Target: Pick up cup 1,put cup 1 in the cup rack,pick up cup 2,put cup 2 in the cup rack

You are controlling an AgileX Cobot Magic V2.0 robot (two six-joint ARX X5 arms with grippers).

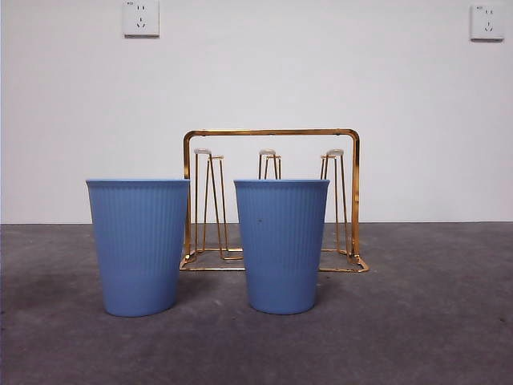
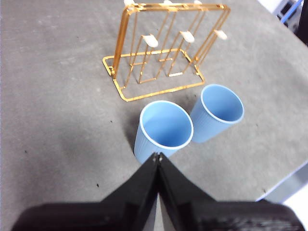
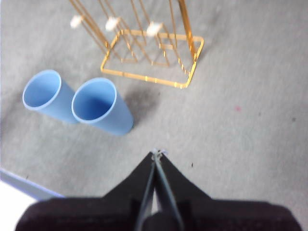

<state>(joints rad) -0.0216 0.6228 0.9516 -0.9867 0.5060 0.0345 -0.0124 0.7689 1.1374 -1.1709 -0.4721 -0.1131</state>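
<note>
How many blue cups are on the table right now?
2. One cup stands at the left in the front view, the other cup beside it, both upright in front of the rack. None hidden.

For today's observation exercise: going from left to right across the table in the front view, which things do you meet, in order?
Left blue cup → right blue cup → the right-hand post of the gold cup rack, which stands behind the cups. Neither gripper shows in this view.
</note>
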